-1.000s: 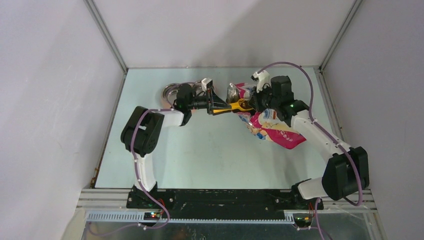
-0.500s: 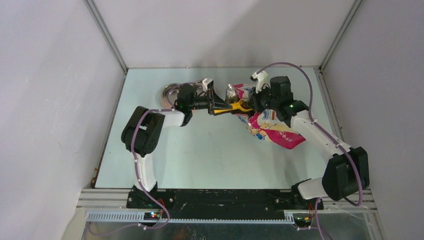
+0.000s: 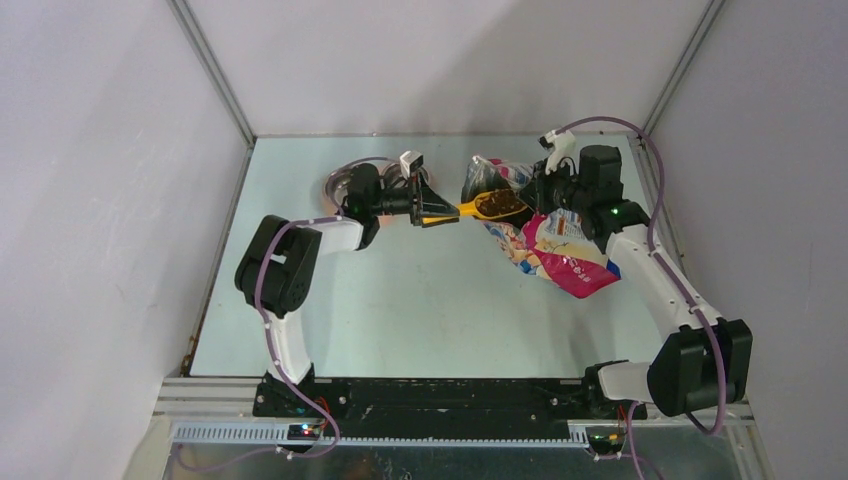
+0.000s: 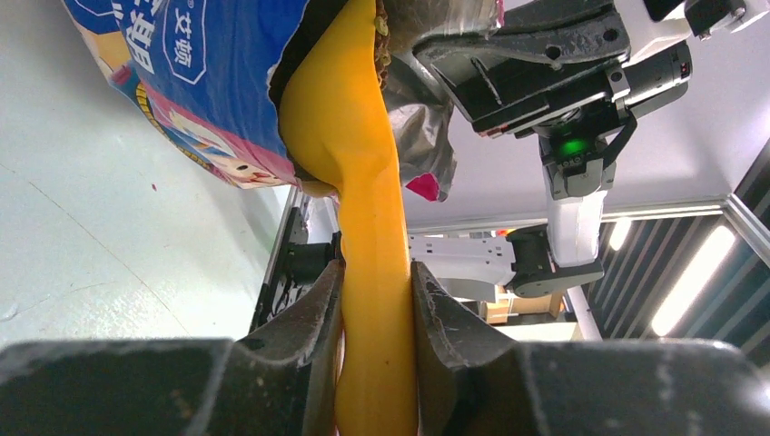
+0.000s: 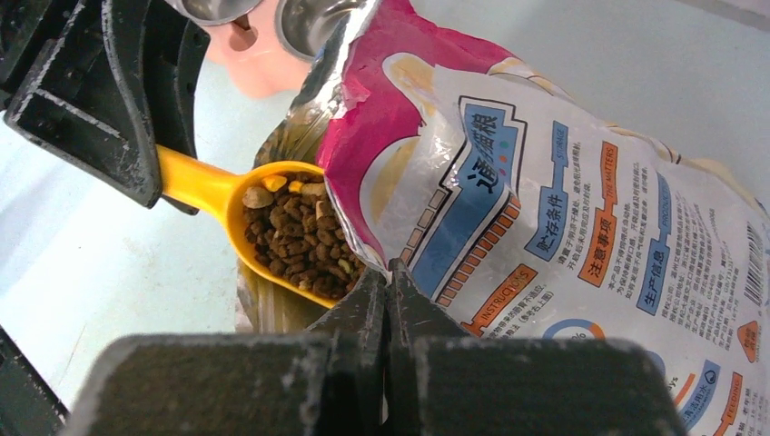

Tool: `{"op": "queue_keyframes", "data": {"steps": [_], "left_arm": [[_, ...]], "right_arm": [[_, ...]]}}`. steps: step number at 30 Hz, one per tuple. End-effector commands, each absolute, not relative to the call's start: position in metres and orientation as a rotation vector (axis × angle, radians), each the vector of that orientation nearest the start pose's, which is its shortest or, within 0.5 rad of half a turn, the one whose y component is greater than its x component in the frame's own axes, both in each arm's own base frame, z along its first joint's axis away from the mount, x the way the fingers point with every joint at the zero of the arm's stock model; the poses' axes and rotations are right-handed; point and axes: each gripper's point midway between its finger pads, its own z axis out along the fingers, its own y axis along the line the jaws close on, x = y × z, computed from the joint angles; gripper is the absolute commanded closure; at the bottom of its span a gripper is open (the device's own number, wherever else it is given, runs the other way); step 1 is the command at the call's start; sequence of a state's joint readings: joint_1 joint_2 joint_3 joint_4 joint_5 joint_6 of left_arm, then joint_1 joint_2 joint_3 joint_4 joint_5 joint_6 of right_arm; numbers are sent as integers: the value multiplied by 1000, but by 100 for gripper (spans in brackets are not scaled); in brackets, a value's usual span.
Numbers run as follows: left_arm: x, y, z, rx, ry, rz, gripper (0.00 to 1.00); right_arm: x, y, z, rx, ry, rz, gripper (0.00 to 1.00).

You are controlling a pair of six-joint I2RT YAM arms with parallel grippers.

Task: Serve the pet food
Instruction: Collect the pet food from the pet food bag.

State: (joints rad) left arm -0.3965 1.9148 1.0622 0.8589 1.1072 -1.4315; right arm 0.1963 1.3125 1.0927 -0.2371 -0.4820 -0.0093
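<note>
My left gripper [image 3: 432, 207] [image 4: 376, 272] is shut on the handle of the yellow scoop [image 3: 484, 206] [image 4: 363, 182]. The scoop's bowl [image 5: 272, 232] sits at the bag's open mouth, full of dark-brown kibble [image 5: 295, 236]. My right gripper [image 3: 540, 192] [image 5: 388, 272] is shut on the rim of the blue, pink and white cat food bag [image 3: 555, 252] [image 5: 563, 200], holding its mouth up. The bag's body lies on the table at the right. The pink feeder with steel bowls [image 3: 345, 182] [image 5: 263, 36] sits behind my left gripper.
The pale green table [image 3: 400, 300] is walled by grey panels with metal frame posts at the back corners. The two arm bases sit on a black rail at the near edge. Purple cables loop over both arms.
My right gripper has moved right and back, pulling the bag's mouth with it. The scoop's bowl, full of kibble, now shows at the bag's mouth. My left gripper hardly moved.
</note>
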Motion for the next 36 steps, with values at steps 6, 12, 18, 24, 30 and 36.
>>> {"op": "queue_keyframes", "data": {"steps": [6,12,18,24,30,36], "left_arm": [[312,-333,248,279,2002,-2148,100],[304,-342,255,328,1977,-2200,100],[301,-350,246,327,2018,-2189,100],[307,-352,232,312,2072,-2103,100],[312,-350,234,294,2064,-2104,100],[317,-346,220,282,2133,-2010,100]], "right_arm": [[385,156,223,-476,1982,521,100],[381,178,208,-553,2002,511,100],[376,195,200,-618,2006,515,100],[372,202,199,-650,1998,512,100],[381,178,219,-571,1961,418,100],[380,158,238,-503,1936,451,100]]}}
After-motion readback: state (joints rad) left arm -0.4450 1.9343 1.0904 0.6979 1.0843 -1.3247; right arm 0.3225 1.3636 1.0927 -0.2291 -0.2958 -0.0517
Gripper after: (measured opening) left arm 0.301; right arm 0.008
